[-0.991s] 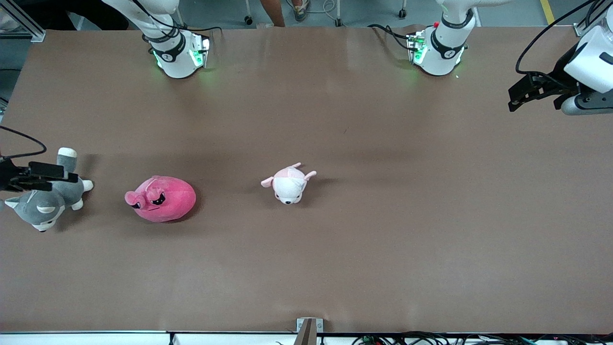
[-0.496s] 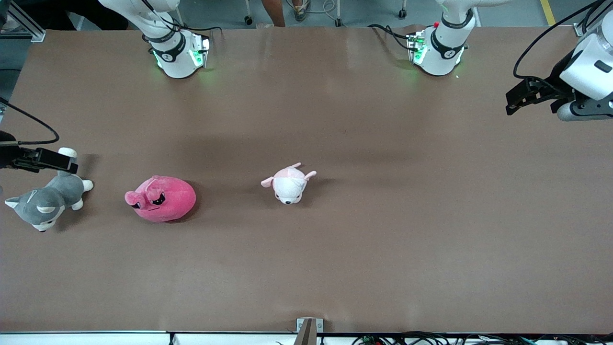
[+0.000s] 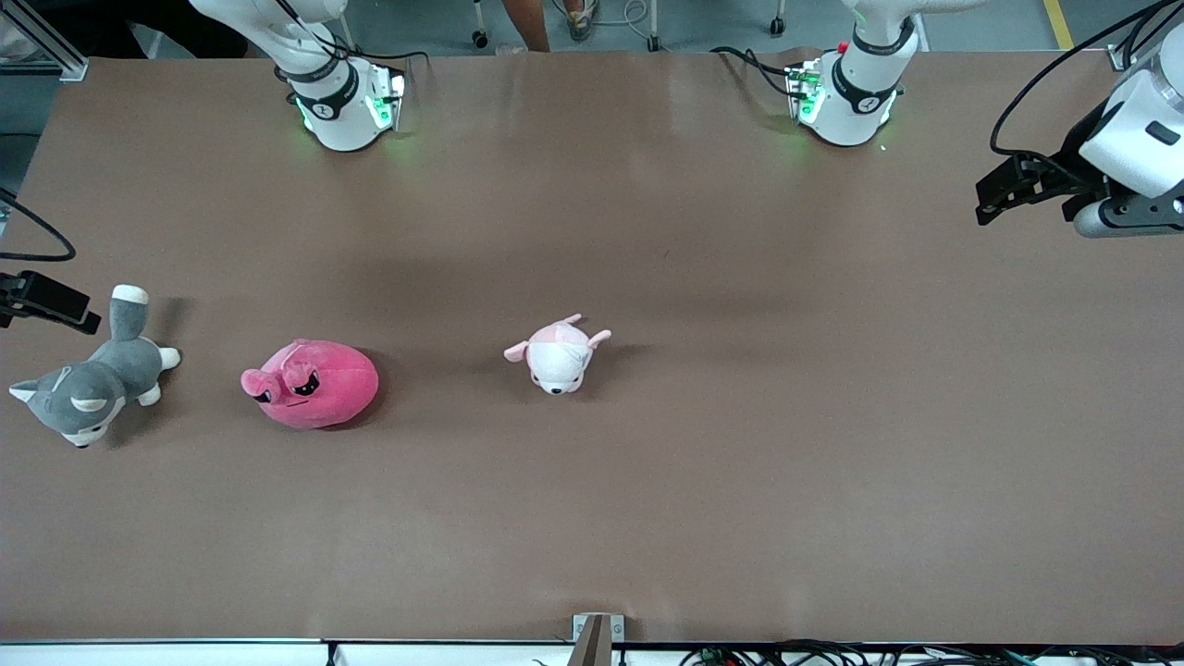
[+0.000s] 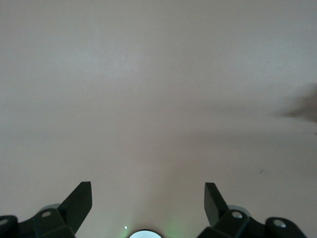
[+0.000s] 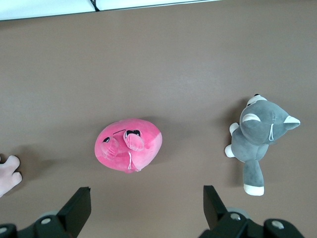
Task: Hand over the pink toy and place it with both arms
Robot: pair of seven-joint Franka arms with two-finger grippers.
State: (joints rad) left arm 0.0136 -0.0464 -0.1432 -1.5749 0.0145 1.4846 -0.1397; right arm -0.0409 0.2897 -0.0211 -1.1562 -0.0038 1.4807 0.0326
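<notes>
We see the brown table [image 3: 703, 499] bearing three plush toys. The pink toy [image 3: 313, 383] lies toward the right arm's end, between a grey dog [image 3: 88, 388] and a pale pink-and-white plush [image 3: 558, 354]. The left gripper [image 4: 147, 206] and right gripper [image 5: 146, 206] hover spread wide, holding nothing.

Even, bright overhead light falls on the table [image 3: 740, 462], with faint glare near the arm bases and soft shadows beside each toy. The left wrist view looks washed out and hazy; the right wrist view is sharp.
</notes>
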